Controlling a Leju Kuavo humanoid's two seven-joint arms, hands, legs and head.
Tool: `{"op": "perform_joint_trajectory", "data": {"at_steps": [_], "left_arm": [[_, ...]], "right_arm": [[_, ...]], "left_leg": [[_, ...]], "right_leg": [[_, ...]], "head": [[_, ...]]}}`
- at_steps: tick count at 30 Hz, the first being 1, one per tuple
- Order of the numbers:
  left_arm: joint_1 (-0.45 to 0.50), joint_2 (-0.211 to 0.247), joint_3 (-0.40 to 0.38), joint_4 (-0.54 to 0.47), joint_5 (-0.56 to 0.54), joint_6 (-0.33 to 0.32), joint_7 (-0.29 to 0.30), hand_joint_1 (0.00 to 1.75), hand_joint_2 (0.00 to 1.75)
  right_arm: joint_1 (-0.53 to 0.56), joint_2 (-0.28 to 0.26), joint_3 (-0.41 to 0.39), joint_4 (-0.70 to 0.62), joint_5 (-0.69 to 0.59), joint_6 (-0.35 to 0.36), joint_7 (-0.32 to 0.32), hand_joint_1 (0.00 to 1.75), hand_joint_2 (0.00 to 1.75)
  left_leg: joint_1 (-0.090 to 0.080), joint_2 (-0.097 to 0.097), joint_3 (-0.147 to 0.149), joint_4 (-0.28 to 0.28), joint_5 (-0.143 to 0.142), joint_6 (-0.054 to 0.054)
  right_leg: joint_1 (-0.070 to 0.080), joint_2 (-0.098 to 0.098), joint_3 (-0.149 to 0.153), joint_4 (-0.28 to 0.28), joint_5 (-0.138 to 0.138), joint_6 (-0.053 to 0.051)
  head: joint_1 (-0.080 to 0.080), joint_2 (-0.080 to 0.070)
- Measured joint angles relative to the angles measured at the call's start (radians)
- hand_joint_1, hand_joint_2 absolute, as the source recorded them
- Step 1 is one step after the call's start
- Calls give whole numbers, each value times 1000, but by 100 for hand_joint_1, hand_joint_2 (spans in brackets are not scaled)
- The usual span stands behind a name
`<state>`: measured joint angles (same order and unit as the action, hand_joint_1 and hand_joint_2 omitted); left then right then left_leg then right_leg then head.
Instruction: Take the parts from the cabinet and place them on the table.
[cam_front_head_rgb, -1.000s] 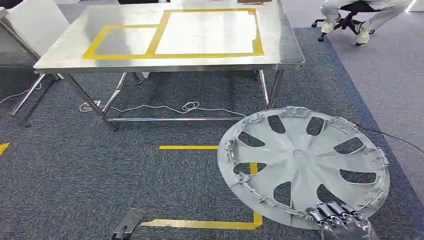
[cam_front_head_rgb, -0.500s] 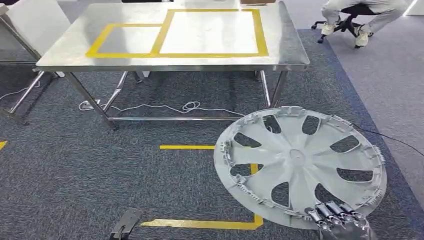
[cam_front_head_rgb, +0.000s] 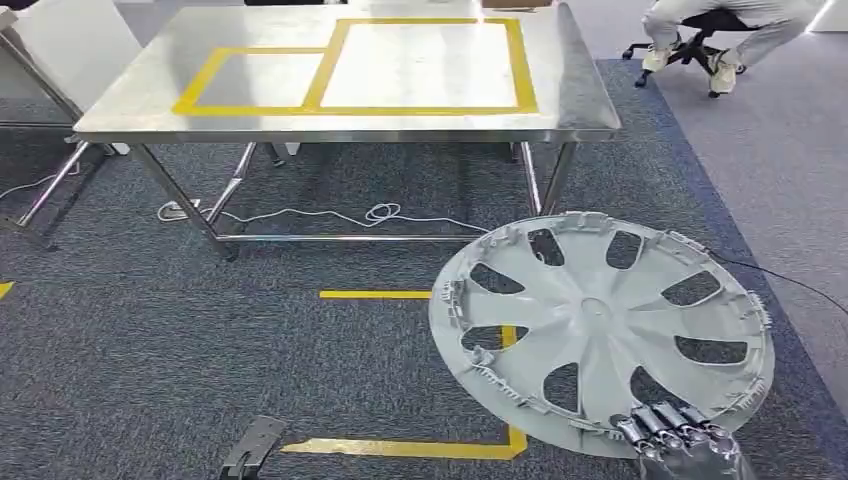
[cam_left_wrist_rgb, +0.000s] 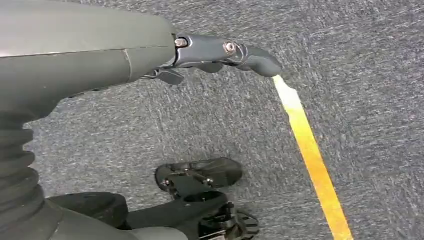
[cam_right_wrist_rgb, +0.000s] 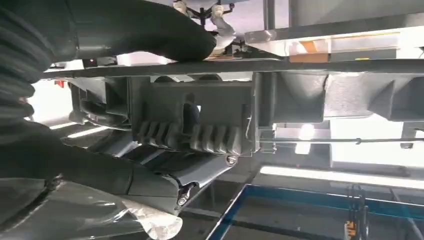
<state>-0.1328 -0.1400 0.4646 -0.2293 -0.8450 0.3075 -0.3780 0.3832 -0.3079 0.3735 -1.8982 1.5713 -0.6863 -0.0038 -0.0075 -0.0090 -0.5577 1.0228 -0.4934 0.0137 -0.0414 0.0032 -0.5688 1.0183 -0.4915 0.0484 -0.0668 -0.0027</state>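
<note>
head view: the right robot hand, at the lower edge of the picture, grips the near rim of a grey hubcap, its fingers curled over the edge; the hubcap is held roughly flat and slightly tilted above the dark carpet, its ribbed inner side facing up, well short of the steel surface. the surface carries two rectangles outlined in yellow tape, a smaller one on the left and a larger one on the right. yellow tape lines also mark the carpet below the hubcap, and a white cable lies between the legs of the surface. a seated person on a wheeled chair is at the far right. right wrist view: the thumb presses on one face of the hubcap rim and the fingers close on the other. left wrist view: the left robot hand hangs above the carpet with its fingers loosely extended, holding nothing, near a yellow tape strip.
</note>
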Motion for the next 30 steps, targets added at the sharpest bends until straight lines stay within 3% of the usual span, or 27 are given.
{"op": "perform_joint_trajectory", "data": {"at_steps": [4,6,8,10,11,12,13,14,16,18,19,20,23,26,27,28,30], "left_arm": [[0,1,7,0,0,3,0,0,175],[0,2,8,0,0,4,0,0,175],[0,1,8,0,-1,6,0,0,175],[1,0,9,0,-2,6,0,0,175],[3,-1,9,0,-2,6,0,0,175],[4,-1,9,0,-2,6,0,0,175],[6,-1,9,0,-2,6,0,0,175],[6,-1,9,0,-2,6,0,0,175],[6,-2,10,0,-2,6,0,0,175],[4,-1,10,0,-2,6,0,0,175],[4,-1,10,0,-2,7,0,0,175],[6,-1,10,0,-2,7,0,0,175],[3,0,10,0,-2,9,0,0,175],[2,0,10,0,-2,9,0,0,175],[6,0,10,0,-2,9,0,0,175],[8,0,10,0,-2,9,0,0,175],[7,0,10,0,-2,9,0,0,175]], "right_arm": [[-1,0,1,0,0,0,4,143,175],[0,0,2,1,0,0,7,143,175],[-5,0,5,2,0,0,8,143,175],[-10,0,9,3,0,0,8,143,175],[-10,0,10,3,0,0,8,143,175],[-9,0,11,5,0,0,8,143,175],[-9,0,12,8,0,0,9,143,175],[-9,0,13,9,0,0,9,143,175],[-9,0,13,9,0,0,10,143,175],[-15,0,14,11,0,0,10,143,175],[-13,0,14,11,0,0,9,143,175],[-11,0,15,11,0,0,10,143,175],[-10,0,17,11,0,0,12,143,175],[-16,0,17,11,2,0,13,143,175],[-16,0,17,11,2,0,13,143,175],[-15,0,17,12,2,0,13,143,175],[-14,0,19,14,2,0,13,143,175]], "left_leg": [[-5,0,-5,3,-5,16],[-1,0,5,-19,2,33],[4,1,25,-32,11,38],[0,2,23,-32,11,41],[-3,2,23,-31,10,43],[-5,2,24,-30,9,44],[-5,2,27,-30,7,43],[-5,1,30,-30,3,42],[-4,-1,43,-28,-7,32],[-7,0,37,-19,-11,21],[-7,1,30,-19,-13,14],[-7,1,35,-16,-11,7],[-4,3,23,25,-28,-9],[6,4,-85,223,-123,-21],[9,4,-126,287,-140,-24],[9,4,-134,286,-125,-25],[9,4,-96,168,-31,-19]], "right_leg": [[-3,0,4,-13,2,13],[-2,-2,7,7,32,33],[-2,-4,-14,42,-6,29],[2,-3,-82,185,-85,23],[4,-3,-117,250,-113,26],[4,-3,-138,285,-121,23],[4,-3,-137,274,-105,21],[5,-4,-114,215,-66,18],[4,-5,-29,28,36,17],[14,-3,-22,-14,-16,4],[15,-1,-15,-2,9,-8],[18,-2,-21,-1,6,-17],[9,-4,5,-10,7,-29],[13,-6,12,-10,-1,-40],[14,-5,15,-10,-5,-41],[15,-3,19,-10,-8,-41],[16,-1,32,-10,-17,-39]], "head": [[0,0],[1,0],[8,0],[8,0],[9,0],[9,0],[9,0],[9,0],[10,0],[10,0],[8,0],[8,0],[6,0],[2,0],[1,0],[1,0],[1,0]]}}
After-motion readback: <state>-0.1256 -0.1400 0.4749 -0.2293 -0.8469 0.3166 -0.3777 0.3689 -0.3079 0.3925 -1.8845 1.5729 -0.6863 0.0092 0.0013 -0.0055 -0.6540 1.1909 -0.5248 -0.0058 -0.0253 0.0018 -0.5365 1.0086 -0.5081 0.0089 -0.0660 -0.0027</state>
